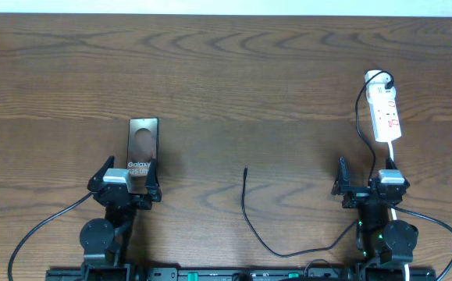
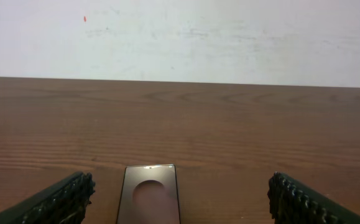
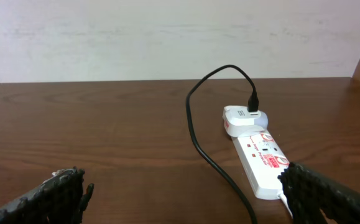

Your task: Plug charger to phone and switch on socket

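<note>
Lying mid-counter between the two arms, the charger (image 1: 243,195) shows as a thin black cable. Its connector tip (image 1: 245,170) is free, touching nothing, well apart from the phone (image 1: 143,140) on the left. The free stretch runs straight, near to far, with the tip aimed at the far edge. Behind that, the cable curves toward the base of the right arm. Its other end loops over and plugs into the white adapter (image 3: 245,117) at the far end of the socket (image 1: 386,115).

I judge the cable light and limp, so a hold far back would let the tip droop and wander. The best place to pinch is probably just behind the connector, where it should be stiffest.

The phone lies flat with its long axis also near to far, the pale round patch toward the far end and the lettering toward the robot. Its glossy face looks slippery, and it would likely slide when pushed, so it should be braced by its long edges. Which end carries the port I cannot tell.

The socket's long axis runs near to far too, slightly tilted.

The left tool (image 1: 128,183) is spread wide, its fingers either side of the phone's near end, pinching nothing. The right tool (image 1: 370,186) is likewise spread and empty, just short of the socket. Otherwise the counter (image 1: 210,78) shows only brown wood grain.
</note>
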Tool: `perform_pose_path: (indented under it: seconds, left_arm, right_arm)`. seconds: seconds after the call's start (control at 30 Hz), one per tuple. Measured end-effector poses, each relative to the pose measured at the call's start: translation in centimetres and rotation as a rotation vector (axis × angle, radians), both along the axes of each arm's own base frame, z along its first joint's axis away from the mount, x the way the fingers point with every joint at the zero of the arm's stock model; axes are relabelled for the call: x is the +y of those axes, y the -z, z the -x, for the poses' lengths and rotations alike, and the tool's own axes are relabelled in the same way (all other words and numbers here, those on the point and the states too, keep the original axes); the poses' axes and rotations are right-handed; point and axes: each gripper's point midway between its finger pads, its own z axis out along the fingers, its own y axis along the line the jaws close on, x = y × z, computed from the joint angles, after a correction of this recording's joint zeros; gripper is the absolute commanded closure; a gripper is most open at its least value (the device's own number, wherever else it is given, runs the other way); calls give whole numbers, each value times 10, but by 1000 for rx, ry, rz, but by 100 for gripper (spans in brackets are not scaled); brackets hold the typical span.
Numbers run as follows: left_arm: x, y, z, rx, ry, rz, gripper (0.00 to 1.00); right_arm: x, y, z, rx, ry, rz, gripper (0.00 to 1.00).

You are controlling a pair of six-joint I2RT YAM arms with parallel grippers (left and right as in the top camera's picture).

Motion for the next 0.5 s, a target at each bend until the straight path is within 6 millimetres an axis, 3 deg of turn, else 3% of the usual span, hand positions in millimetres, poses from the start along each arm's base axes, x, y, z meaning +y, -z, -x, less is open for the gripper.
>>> perform_pose_path:
  seconds: [0.5]
  left_arm:
    - [0,0,0,0,0,0,8]
  right_arm:
    - [0,0,0,0,0,0,1]
